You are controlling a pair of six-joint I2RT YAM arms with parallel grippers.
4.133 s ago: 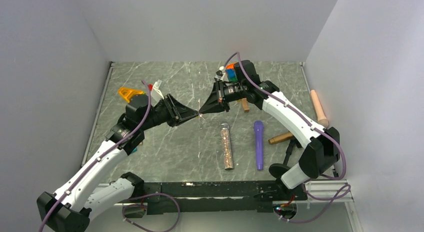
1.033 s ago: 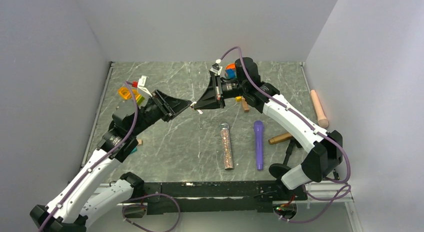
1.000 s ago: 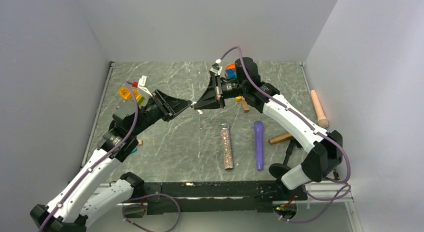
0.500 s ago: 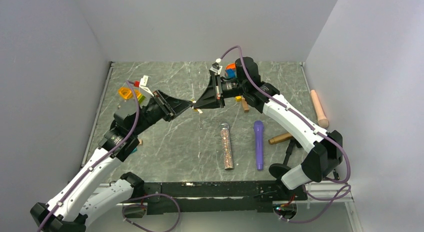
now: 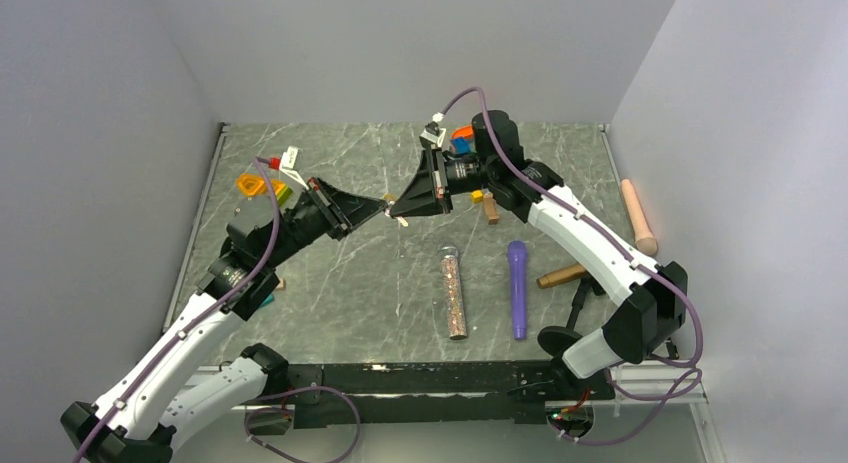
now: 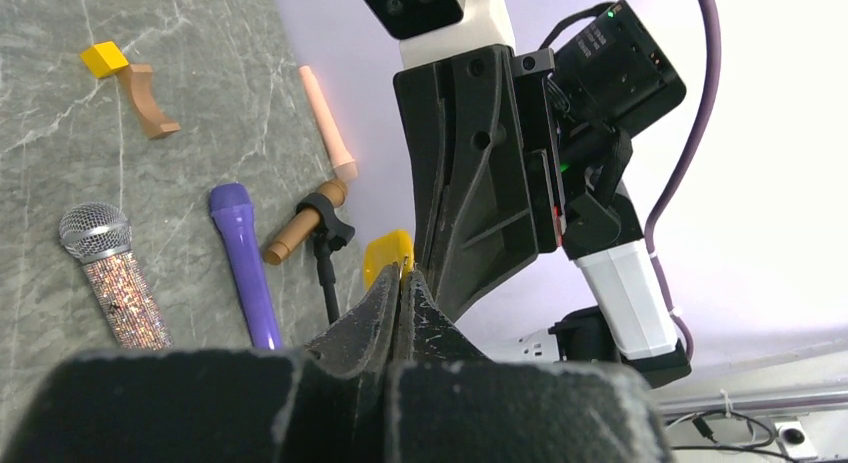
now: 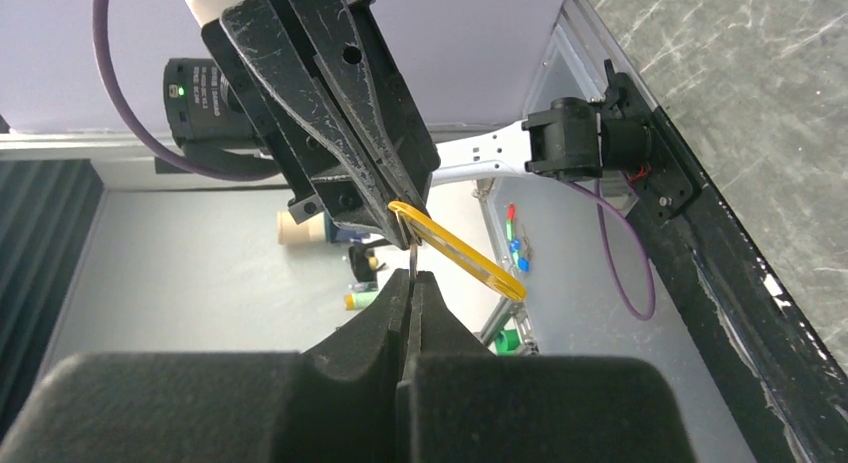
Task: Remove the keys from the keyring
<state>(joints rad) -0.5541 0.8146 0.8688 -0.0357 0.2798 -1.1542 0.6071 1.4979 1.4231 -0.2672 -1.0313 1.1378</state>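
step: key separation, not yet off | left gripper point(image 6: 400, 281) clamped on key point(image 6: 388, 255) | right gripper point(image 7: 412, 283) pinching keyring point(image 7: 411, 257) | both mid-air over table point(image 5: 350, 283) centre, toward far side | next: probably work key round wire to gap, hold ring steady

One key point(image 7: 458, 251) in sight: flat, thin, yellow-gold. Edge-on in right wrist view, slanting from 10 o'clock down to 4 o'clock. Upper end pinched in closed tips of left gripper point(image 6: 400, 283); rounded yellow end poking out at 11 o'clock of those tips in left wrist view. Thin wire keyring point(image 7: 412, 251) running from key's upper end straight down to 6 o'clock, into closed right gripper point(image 7: 412, 278). Both held mid-air. Further keys: can't tell.
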